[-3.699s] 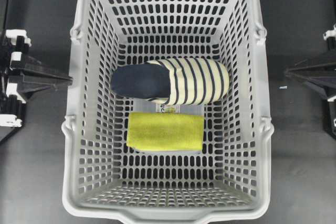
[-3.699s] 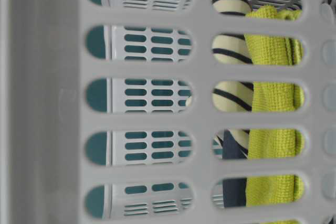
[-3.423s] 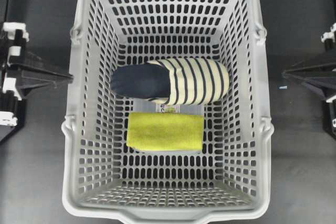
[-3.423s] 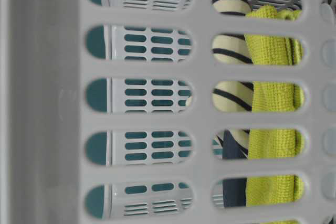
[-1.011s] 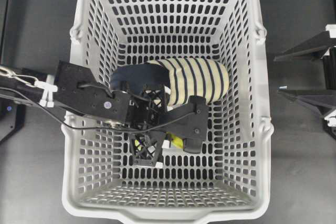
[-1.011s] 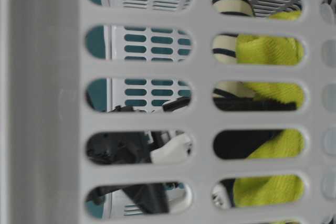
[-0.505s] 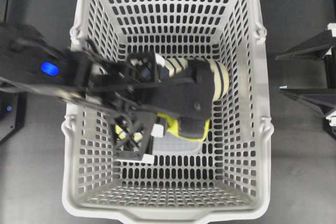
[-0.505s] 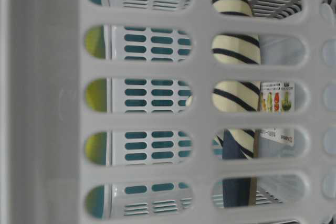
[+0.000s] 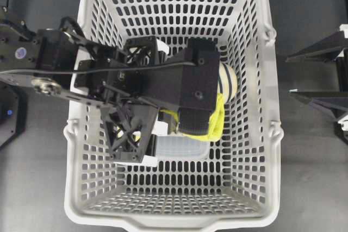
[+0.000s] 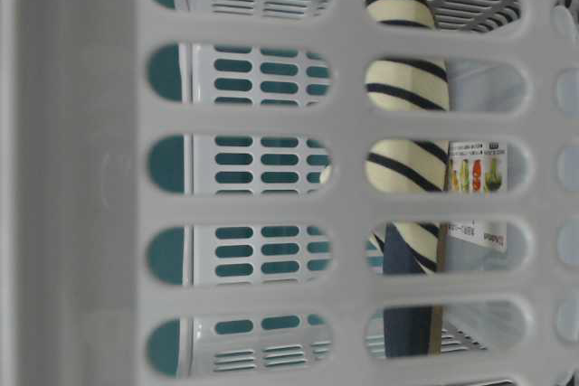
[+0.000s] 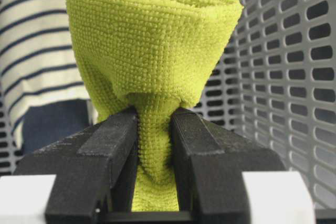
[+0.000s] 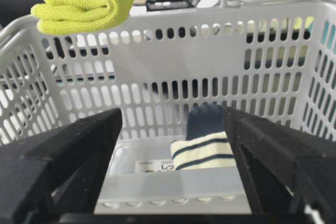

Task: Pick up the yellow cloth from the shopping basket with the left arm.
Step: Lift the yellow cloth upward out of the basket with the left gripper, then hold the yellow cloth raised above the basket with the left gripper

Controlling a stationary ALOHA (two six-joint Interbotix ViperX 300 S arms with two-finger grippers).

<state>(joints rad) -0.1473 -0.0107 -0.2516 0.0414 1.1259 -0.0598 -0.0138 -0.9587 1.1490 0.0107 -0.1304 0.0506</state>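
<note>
The yellow cloth (image 11: 152,40) hangs bunched from my left gripper (image 11: 154,124), which is shut on its pinched middle. In the overhead view the left arm's wrist block (image 9: 185,88) hides the fingertips, and the cloth (image 9: 216,118) shows only at its edges, above the light-grey shopping basket (image 9: 272,134). The right wrist view shows the cloth (image 12: 79,1) lifted to about the height of the basket's far rim (image 12: 184,17). No cloth shows in the table-level view. My right gripper (image 12: 173,145) is open and empty, outside the basket on the right (image 9: 288,77).
The cream-and-navy striped slipper (image 9: 228,82) lies in the basket, mostly under the left arm. A small clear plastic box (image 9: 182,148) with a label sits in front of it. Both show through the basket's slots (image 10: 403,88).
My left arm reached into the basket, shut on the yellow cloth and lifted it off the clear box. My right gripper has opened at the right.
</note>
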